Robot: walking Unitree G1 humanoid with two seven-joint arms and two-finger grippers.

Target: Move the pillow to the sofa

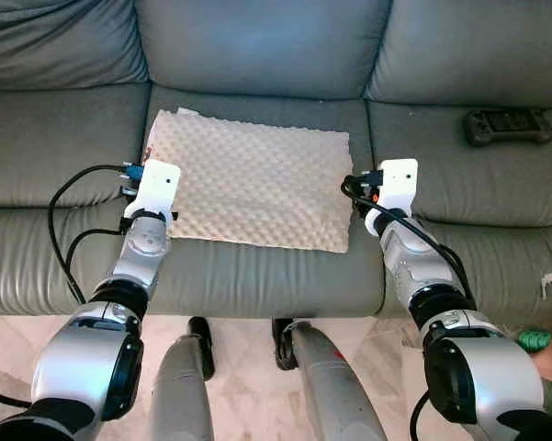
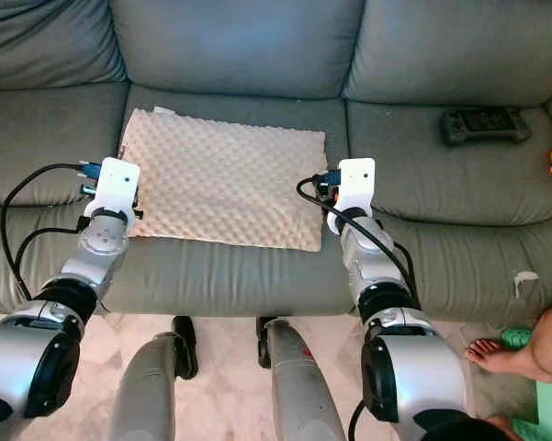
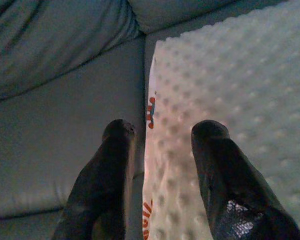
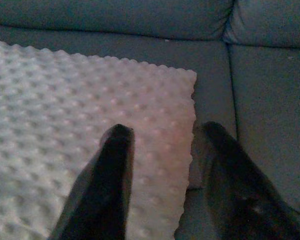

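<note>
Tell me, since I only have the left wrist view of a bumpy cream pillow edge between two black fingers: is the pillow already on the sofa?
Observer: Yes. The pillow lies flat on the middle seat cushion of the grey sofa.
Operator: Where is the other arm?
Observer: The right end effector is at the pillow's opposite side edge, its fingers spread, one over the pillow and one over the sofa seat.
Operator: Anything else on the sofa?
Observer: A black game controller lies on the right seat cushion, apart from the pillow.
</note>
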